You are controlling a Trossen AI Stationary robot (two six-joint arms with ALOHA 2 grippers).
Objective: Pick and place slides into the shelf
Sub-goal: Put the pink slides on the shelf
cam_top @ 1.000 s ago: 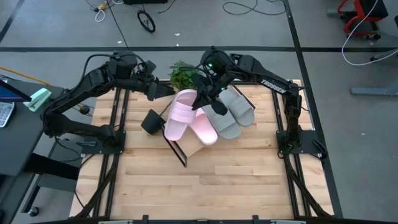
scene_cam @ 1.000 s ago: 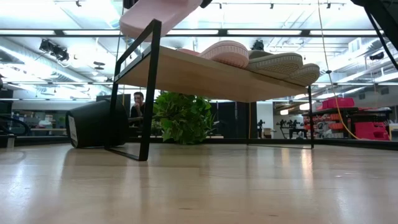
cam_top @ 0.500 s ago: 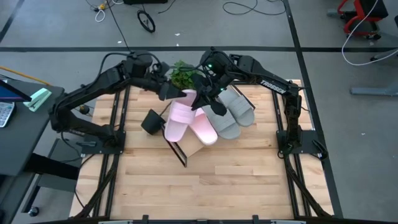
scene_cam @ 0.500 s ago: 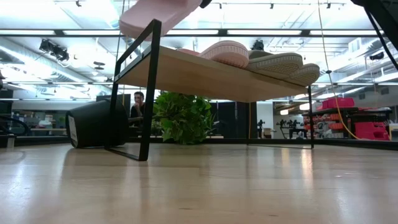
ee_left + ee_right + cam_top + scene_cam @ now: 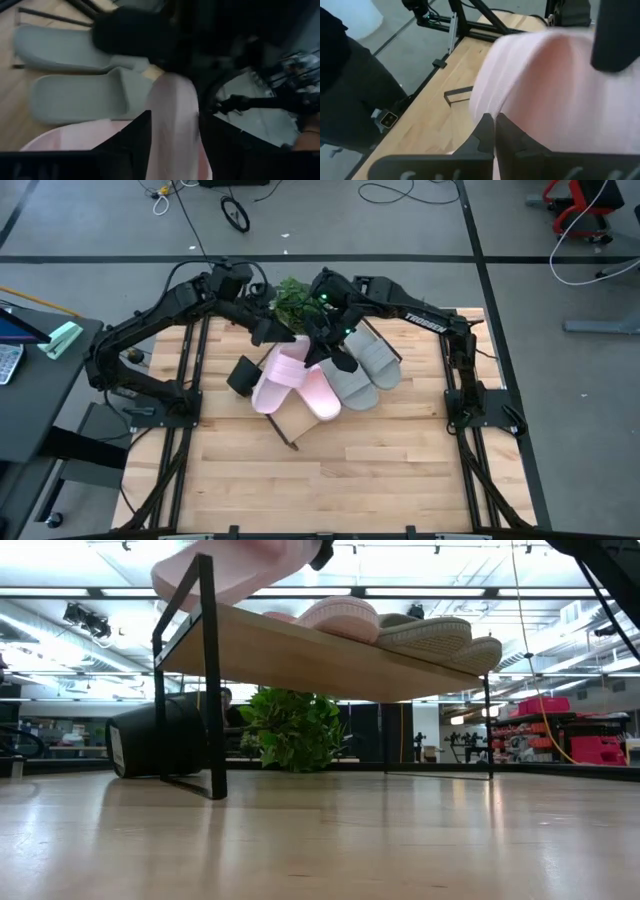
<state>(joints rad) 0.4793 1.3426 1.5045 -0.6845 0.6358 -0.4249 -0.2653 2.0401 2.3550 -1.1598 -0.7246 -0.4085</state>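
A pale pink slide (image 5: 278,370) lies slanted over the left end of the shelf (image 5: 300,655), and its end sticks out past the frame (image 5: 225,565). A second pink slide (image 5: 318,392) and two grey slides (image 5: 350,380) (image 5: 376,360) lie side by side on the board. My left gripper (image 5: 268,330) is at the first slide's far end. My right gripper (image 5: 322,345) is at that slide's right side, over the strap. The right one is shut on it; the left is still closing. My left gripper has a pink part of the slide (image 5: 172,115) between its two fingers (image 5: 135,145), coming from the table's far left. The pink fills the gap; which part of the slide it is cannot be told. My right gripper's fingers (image 5: 485,135) are nearly together on the slide's pink foam (image 5: 520,100), coming from the far right and slanting down. The fingers hide the place of contact. The slide lies tilted over the shelf's left end.
A green leafy plant (image 5: 292,295) stands just beyond the shelf, between the two arms. A black cylinder-like object (image 5: 243,373) lies on the table left of the shelf. The near half of the wooden tabletop (image 5: 330,480) is bare. A person sits in the room behind.
My left gripper has moved slightly right at the pink slide's far end and is closing around it. My right gripper has shifted slightly toward the table's near edge. The shelf and its slides have slid toward the table's left and near edges, and the held pink slide has swung left.
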